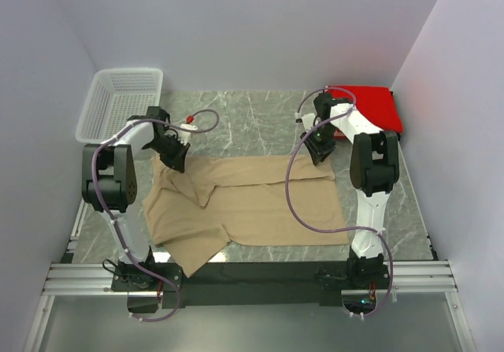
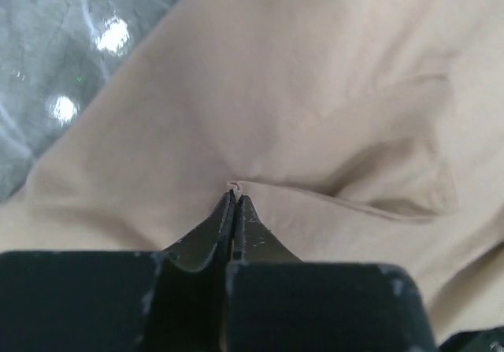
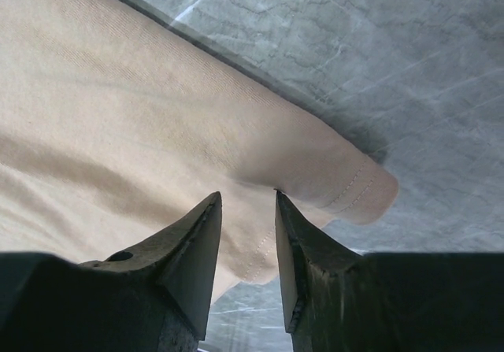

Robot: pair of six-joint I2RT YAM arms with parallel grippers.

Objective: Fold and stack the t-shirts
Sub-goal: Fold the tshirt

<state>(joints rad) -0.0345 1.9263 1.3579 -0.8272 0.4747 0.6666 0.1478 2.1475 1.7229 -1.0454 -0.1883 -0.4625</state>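
Note:
The tan t-shirt [image 1: 252, 202] lies spread on the marble table, its far edge folded over toward the middle. My left gripper [image 1: 173, 157] is shut on a pinch of the tan cloth [image 2: 233, 185] at the shirt's far left. My right gripper [image 1: 320, 153] is open over the shirt's far right corner; the hemmed corner [image 3: 346, 187] lies just beyond its fingertips [image 3: 211, 210], not gripped. The red t-shirt [image 1: 370, 106] lies folded at the far right of the table.
A white mesh basket [image 1: 122, 104] stands at the far left corner. Grey walls close in the left, back and right sides. A metal rail [image 1: 252, 277] runs along the near edge, with the shirt's lower left hanging toward it.

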